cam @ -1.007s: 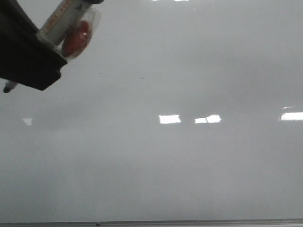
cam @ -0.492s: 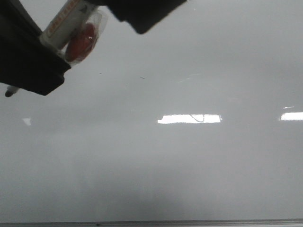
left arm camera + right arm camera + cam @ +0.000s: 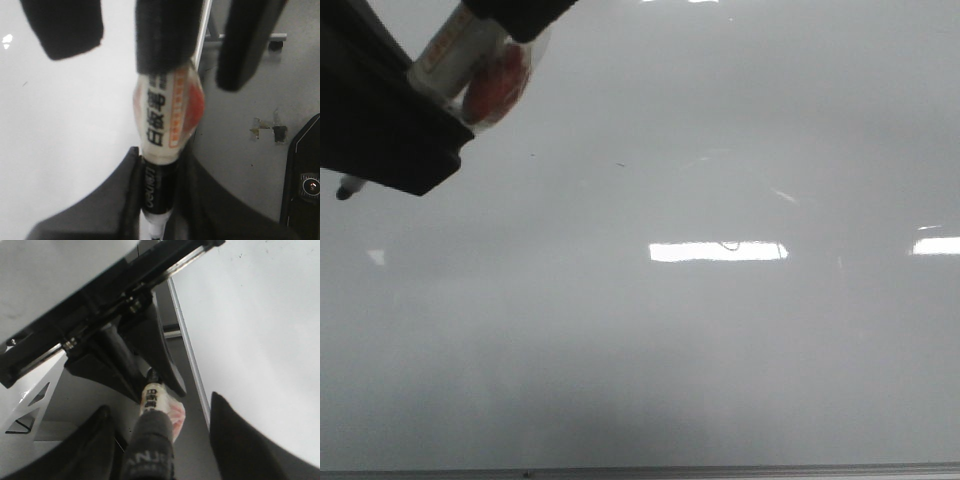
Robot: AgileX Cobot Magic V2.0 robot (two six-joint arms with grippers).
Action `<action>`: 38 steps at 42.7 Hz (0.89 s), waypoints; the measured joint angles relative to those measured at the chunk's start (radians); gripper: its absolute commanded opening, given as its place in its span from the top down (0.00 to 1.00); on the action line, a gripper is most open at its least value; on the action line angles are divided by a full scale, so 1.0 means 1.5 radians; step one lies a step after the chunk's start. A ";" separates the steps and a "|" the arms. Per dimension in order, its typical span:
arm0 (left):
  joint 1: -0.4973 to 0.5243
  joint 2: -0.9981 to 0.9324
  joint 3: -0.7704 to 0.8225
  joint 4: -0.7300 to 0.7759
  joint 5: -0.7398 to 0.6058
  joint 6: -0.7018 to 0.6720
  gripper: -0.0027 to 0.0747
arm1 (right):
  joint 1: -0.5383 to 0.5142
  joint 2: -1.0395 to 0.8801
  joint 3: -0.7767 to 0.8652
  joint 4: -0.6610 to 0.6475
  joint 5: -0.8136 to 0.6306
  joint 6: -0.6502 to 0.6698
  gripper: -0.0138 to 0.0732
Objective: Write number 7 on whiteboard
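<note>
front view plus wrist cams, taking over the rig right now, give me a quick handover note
Left gripper: shut on the marker, at the upper left of the front view.
Right gripper: open, fingers either side of the marker's dark far end, not gripping.
Whiteboard: no 7 visible, only tiny specks.
Done: marker in hand.
Left: write the whole 7.

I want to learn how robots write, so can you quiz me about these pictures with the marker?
1. True or false: the left claw grips the marker.
2. The marker's label has a patch of: A red, B green, C blue.
3. Fill in: the right claw has its fingers ___, one on either side of the marker's dark end.
Key: 1 true; 2 A; 3 open.
</note>
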 measured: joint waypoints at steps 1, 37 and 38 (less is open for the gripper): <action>0.000 0.000 0.000 0.000 -0.003 0.000 0.94 | 0.000 0.001 0.000 0.003 0.000 0.000 0.44; 0.038 -0.015 0.002 -0.002 -0.031 -0.027 0.35 | -0.043 0.011 0.001 0.002 -0.008 0.010 0.92; 0.038 -0.024 0.006 -0.002 -0.035 -0.028 0.36 | -0.056 0.007 0.006 0.002 -0.013 0.012 0.92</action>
